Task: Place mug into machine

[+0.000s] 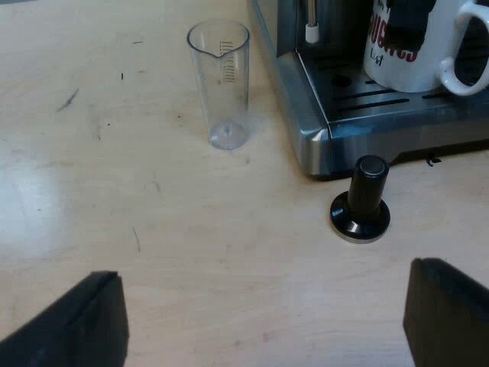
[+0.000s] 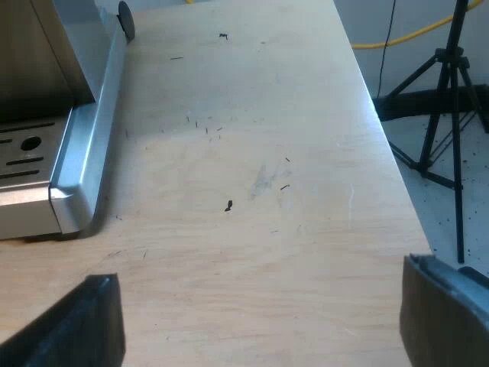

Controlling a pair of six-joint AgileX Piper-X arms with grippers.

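A white mug [image 1: 416, 65] with red and dark lettering stands upright on the espresso machine's slotted drip tray [image 1: 367, 103], its handle toward the tray's outer side. A dark shape covers part of the mug's upper lettering. My left gripper [image 1: 267, 313] hovers open above the wooden table, short of the machine, with nothing between its fingers [image 1: 84, 321]. My right gripper [image 2: 260, 313] is open over bare tabletop beside the machine's steel base [image 2: 76, 191], holding nothing.
A clear measuring glass [image 1: 221, 84] stands upright on the table close to the machine's side. A tamper with a black knob [image 1: 363, 202] stands by the machine's corner. A steam wand [image 1: 311, 27] hangs over the tray. The table edge [image 2: 386, 145] drops to a floor with a tripod [image 2: 451, 99].
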